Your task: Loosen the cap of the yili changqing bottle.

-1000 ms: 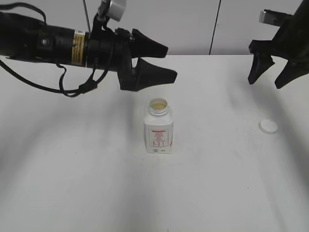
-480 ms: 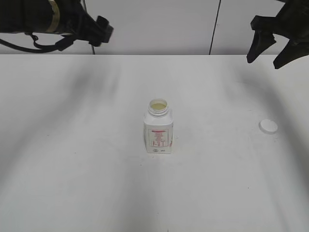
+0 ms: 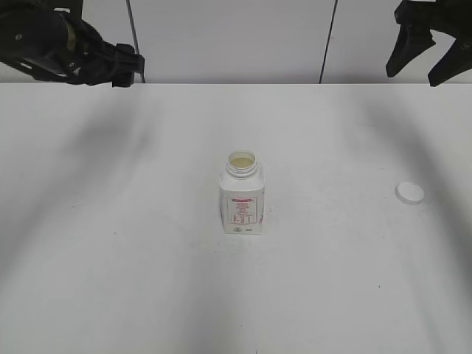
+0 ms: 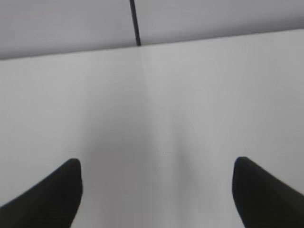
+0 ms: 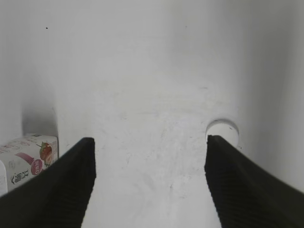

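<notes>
The yili changqing bottle (image 3: 242, 196) stands upright in the middle of the white table, its neck open with no cap on it. It also shows at the left edge of the right wrist view (image 5: 26, 156). The white cap (image 3: 409, 192) lies flat on the table to the right, apart from the bottle; the right wrist view (image 5: 222, 128) shows it just past the right finger. My left gripper (image 4: 156, 166) is open and empty at the far left over bare table. My right gripper (image 3: 429, 55) is open and empty, raised at the top right (image 5: 149, 142).
The white table (image 3: 133, 243) runs back to a pale wall with a dark vertical seam (image 3: 328, 40). The left arm (image 3: 59, 44) hangs at the top left corner.
The left arm has drawn back from above the bottle to the far top left. The right gripper has risen and moved slightly right. Bottle and cap have not moved.
</notes>
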